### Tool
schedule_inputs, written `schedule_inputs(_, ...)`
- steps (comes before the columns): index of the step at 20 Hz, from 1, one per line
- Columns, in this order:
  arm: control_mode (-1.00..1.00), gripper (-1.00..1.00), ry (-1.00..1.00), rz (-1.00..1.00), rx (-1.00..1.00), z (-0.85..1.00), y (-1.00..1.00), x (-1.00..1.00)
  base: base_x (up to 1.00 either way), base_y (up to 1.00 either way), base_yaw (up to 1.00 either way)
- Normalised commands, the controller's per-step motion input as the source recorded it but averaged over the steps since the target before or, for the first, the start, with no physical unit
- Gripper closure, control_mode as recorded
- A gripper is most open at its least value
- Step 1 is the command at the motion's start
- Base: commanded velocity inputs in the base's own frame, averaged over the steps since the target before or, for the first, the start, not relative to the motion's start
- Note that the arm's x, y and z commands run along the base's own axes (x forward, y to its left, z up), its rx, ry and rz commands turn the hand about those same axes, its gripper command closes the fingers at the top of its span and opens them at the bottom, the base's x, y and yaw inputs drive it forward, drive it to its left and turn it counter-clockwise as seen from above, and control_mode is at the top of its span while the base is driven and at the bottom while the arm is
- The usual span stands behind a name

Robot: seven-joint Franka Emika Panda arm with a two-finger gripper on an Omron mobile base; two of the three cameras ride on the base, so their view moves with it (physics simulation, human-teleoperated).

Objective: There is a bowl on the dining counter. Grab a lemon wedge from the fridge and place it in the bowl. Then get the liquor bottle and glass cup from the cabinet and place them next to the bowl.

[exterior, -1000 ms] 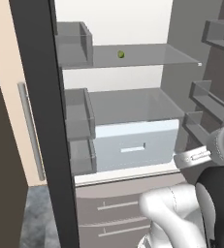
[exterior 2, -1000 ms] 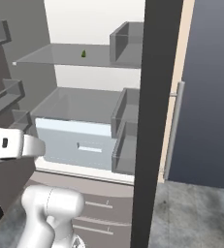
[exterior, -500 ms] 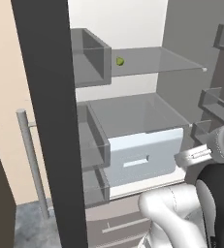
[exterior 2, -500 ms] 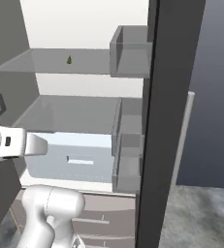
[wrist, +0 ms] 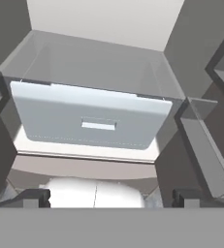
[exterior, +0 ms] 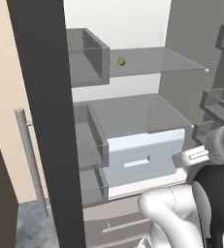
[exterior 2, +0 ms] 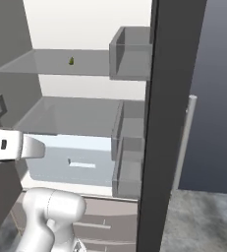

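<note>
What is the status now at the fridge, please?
Claw open, empty, facing pale drawer. Lemon wedge on upper glass shelf, untouched. Fridge doors open, nothing blocking shelf.

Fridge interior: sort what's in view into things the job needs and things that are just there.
For the job:
- lemon wedge on the upper glass shelf
- fridge, doors open
- gripper, jaws open and holding nothing

Just there:
- pale crisper drawer
- door bins
- lower freezer drawers
</note>
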Motion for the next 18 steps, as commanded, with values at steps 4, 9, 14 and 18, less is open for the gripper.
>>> schedule_inputs(4, 1.00, -1.00, 0.00, 0.00, 0.00, 0.00, 0.00, 0.00, 0.75, -0.08, 0.31)
schedule_inputs(9, -1.00, -1.00, -0.03, 0.07, 0.03, 0.00, -0.07, 0.23, 0.42, -0.07, 0.14)
schedule_inputs(14, -1.00, -1.00, -0.23, 0.12, 0.01, 0.13, -0.04, 0.40, 0.00, 0.00, 0.00)
schedule_inputs(18, -1.00, -1.00, -0.23, 0.02, 0.00, 0.42, 0.14, 0.27, 0.00, 0.00, 0.00)
